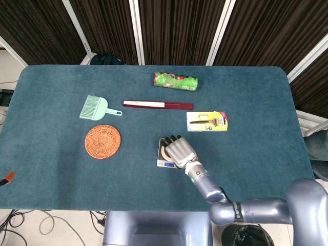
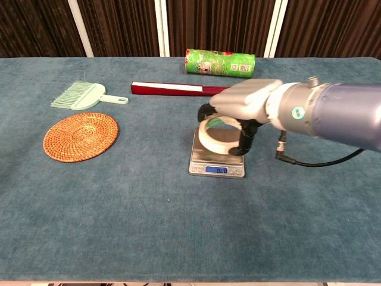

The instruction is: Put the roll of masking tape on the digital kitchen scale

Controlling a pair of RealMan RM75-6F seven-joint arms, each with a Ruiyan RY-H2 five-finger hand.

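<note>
1. I am holding the right hand [image 2: 244, 102] over the digital kitchen scale [image 2: 216, 163], fingers gripping the roll of masking tape [image 2: 218, 134].
2. Open table [image 2: 119, 226] lying around: 1 scale.

Right hand [image 2: 241, 106]: light grey shell, black fingers. Wrist collar white with a small teal dot; forearm blue-grey metallic; black cable looped beneath the wrist.
</note>
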